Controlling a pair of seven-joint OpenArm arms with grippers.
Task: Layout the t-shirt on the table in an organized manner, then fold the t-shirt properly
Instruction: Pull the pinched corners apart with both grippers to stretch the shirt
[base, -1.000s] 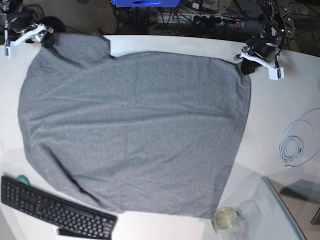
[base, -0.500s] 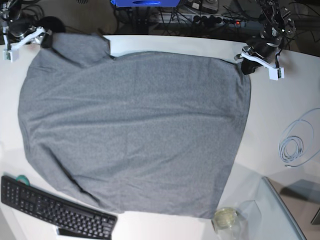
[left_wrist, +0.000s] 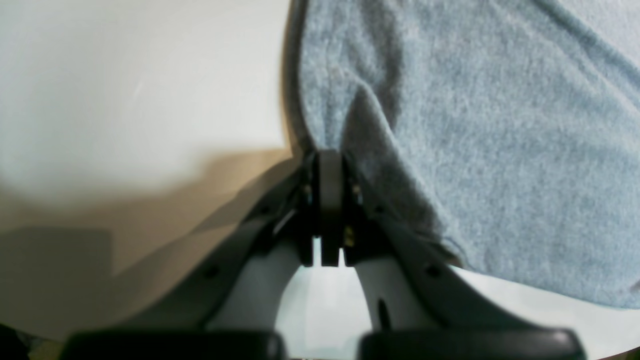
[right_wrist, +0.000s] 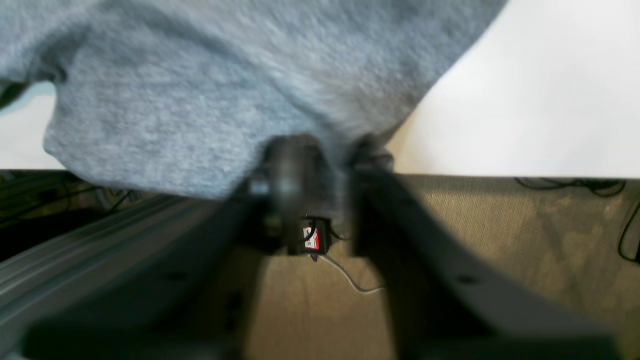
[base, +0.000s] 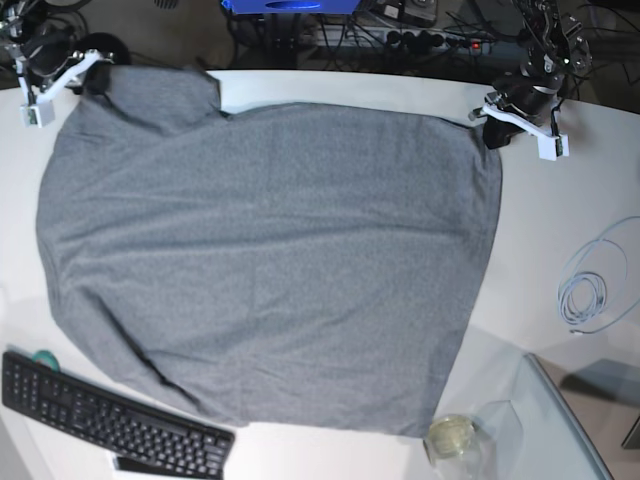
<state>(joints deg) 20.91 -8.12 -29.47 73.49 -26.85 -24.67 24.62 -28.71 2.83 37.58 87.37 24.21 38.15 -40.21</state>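
Right wrist view is motion-blurred, so you can't tell whether the right gripper (right_wrist: 320, 150) grips the cloth; its jaws are partly open and closing, and it sits at the upper left corner in the base view. Left gripper (left_wrist: 327, 160) is pressed together, pinching the t-shirt (base: 270, 260) edge at upper right. Shirt lies spread, grey, mostly flat on the table (base: 560, 230), sleeve bunched upper left.

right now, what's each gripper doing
Left gripper: shut on the t-shirt corner.
Right gripper: at the t-shirt's edge, blurred; cannot tell if it grips.
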